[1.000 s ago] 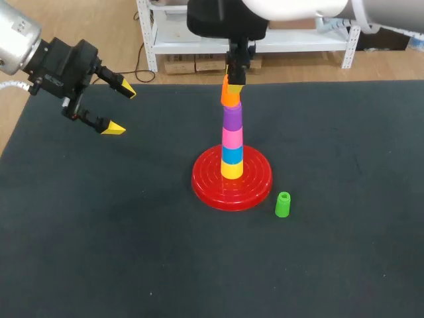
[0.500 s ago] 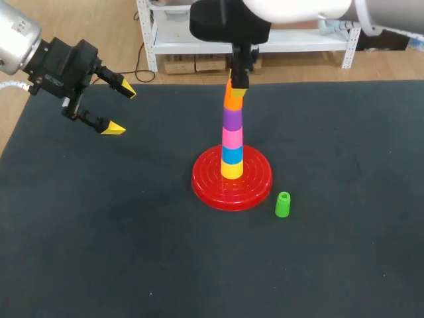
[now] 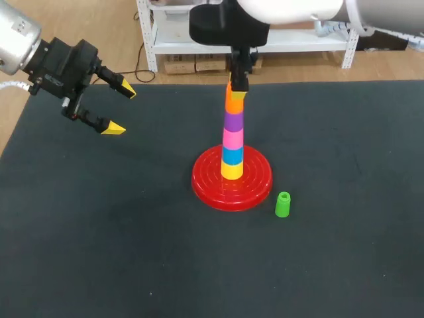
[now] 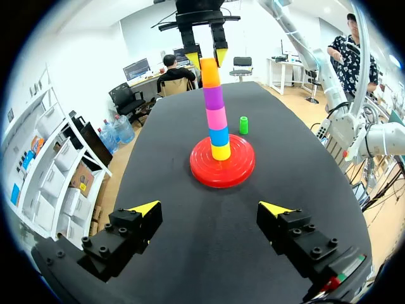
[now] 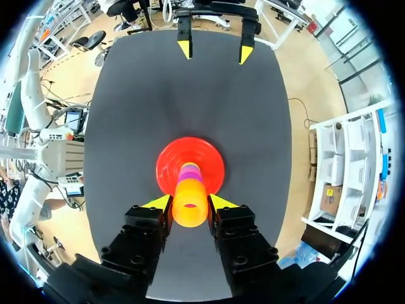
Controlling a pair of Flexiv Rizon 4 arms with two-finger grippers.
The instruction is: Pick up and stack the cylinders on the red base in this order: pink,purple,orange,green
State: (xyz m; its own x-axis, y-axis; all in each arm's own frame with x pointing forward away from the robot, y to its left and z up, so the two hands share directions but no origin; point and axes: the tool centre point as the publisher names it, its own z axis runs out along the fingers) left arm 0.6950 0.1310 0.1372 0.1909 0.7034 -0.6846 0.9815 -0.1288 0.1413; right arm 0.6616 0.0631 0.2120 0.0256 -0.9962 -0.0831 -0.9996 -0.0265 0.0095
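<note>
- As it stands on top of the stack, the orange cylinder (image 3: 233, 103) is held by the right end effector (image 3: 237, 85), whose two yellow-tipped fingers press it from opposite sides, opened only to the cylinder's width.
- Whether the orange piece is fully seated cannot be told.
- Stack order, top down: orange, purple cylinder (image 3: 232, 121), pink cylinder (image 3: 231, 138), blue cylinder (image 3: 231, 154), yellow cylinder (image 3: 230, 169).
- The column is upright and narrows slightly towards the top.
- The column rises from the centre of the red base (image 3: 212, 182), a round, ribbed disc lying flat on the counter (image 3: 99, 232).
- The green cylinder (image 3: 283, 204) stands upright on the counter with its hollow end up. It is just beside the base's near-right rim and does not touch it.
- The base sits around the middle of the dark counter, somewhat nearer the far edge than the near one.
- Open surface lies on every side of it, widest towards the near edge and the left.
- The left end effector (image 3: 120, 109) hangs above the far-left part of the counter, close to that corner and well apart from the stack.
- Its fingers are spread wide with nothing between them.
- The right arm comes down over the stack from the far edge.
</note>
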